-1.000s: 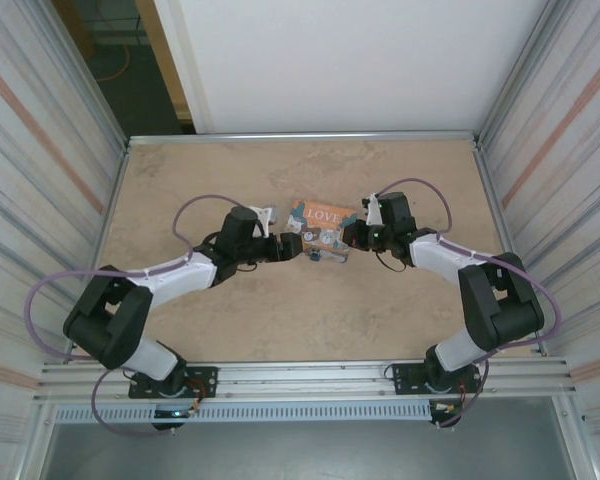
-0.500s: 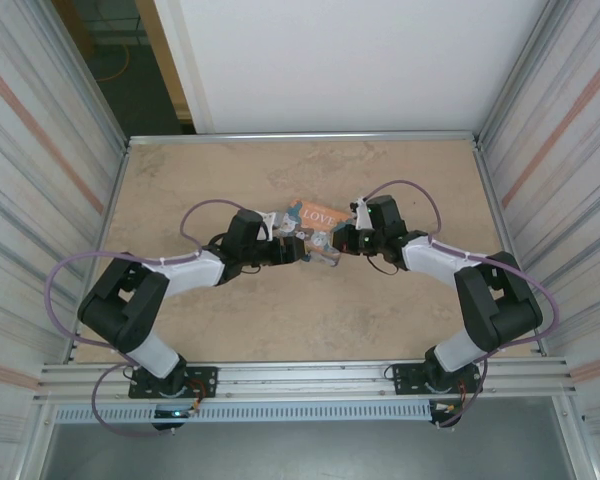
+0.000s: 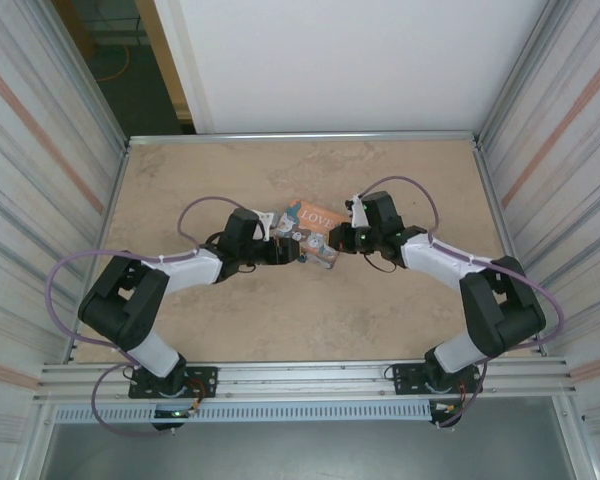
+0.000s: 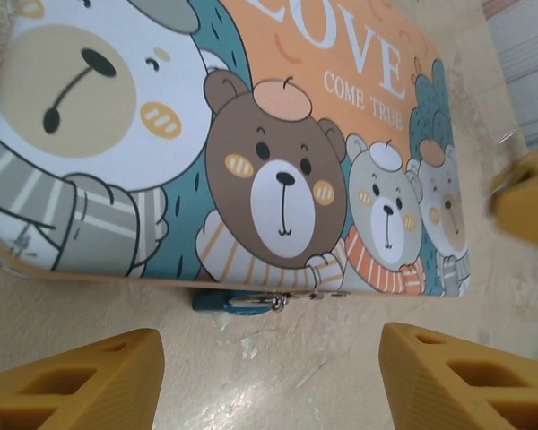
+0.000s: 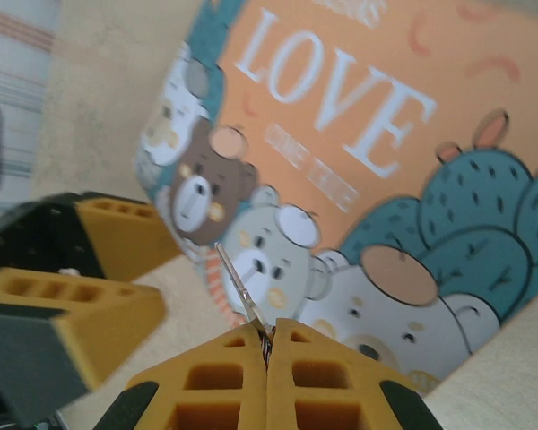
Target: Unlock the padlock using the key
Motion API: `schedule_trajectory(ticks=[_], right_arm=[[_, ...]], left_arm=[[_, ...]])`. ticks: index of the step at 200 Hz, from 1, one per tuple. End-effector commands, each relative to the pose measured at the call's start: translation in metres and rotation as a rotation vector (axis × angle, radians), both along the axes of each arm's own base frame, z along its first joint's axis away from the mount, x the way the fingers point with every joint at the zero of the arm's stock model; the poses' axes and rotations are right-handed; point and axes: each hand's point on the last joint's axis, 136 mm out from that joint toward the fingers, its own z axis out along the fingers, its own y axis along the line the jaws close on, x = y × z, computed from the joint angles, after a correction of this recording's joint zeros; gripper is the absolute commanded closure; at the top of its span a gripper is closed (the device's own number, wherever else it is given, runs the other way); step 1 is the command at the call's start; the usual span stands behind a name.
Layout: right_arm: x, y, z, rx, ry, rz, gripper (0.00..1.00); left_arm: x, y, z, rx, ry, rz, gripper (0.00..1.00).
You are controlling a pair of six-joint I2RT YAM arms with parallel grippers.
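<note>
From above, the left tool [image 3: 292, 250] and right tool [image 3: 338, 240] faced each other at the near edge of the orange tin box [image 3: 318, 213], which sat mid-tabletop [image 3: 230, 180].

In the left wrist view, the left tool [image 4: 271, 348] stood released, its fingers [image 4: 81, 383] wide apart with nothing between them. The teal padlock [image 4: 238, 304] sat tucked against the box's front edge, just ahead of that gap.

In the right wrist view, the right tool [image 5: 267, 339] was clenched on the key [image 5: 238, 285], whose thin silvery blade jutted out in front of the box lid.
</note>
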Motion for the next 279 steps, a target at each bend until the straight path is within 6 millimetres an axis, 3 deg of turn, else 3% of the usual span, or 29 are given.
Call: schedule_trajectory(ticks=[1,65,122,175,279], right_arm=[[0.007,0.001,0.026,0.005,-0.078,0.006,1.00],[0.025,0.005,0.014,0.034,-0.064,-0.028,1.00],[0.034,0.001,-0.006,0.006,-0.014,-0.081,1.00],[0.031,-0.001,-0.021,-0.018,0.033,-0.089,1.00],[0.027,0.002,-0.027,-0.042,0.040,-0.071,1.00]], left_arm=[[-0.003,0.000,0.004,0.036,-0.049,-0.066,0.35],[-0.004,-0.005,0.003,0.024,-0.073,-0.109,0.35],[-0.007,-0.012,-0.015,0.025,-0.060,-0.130,0.36],[-0.002,-0.021,-0.028,0.044,-0.101,-0.141,0.37],[0.002,-0.032,-0.043,0.078,-0.154,-0.212,0.45]])
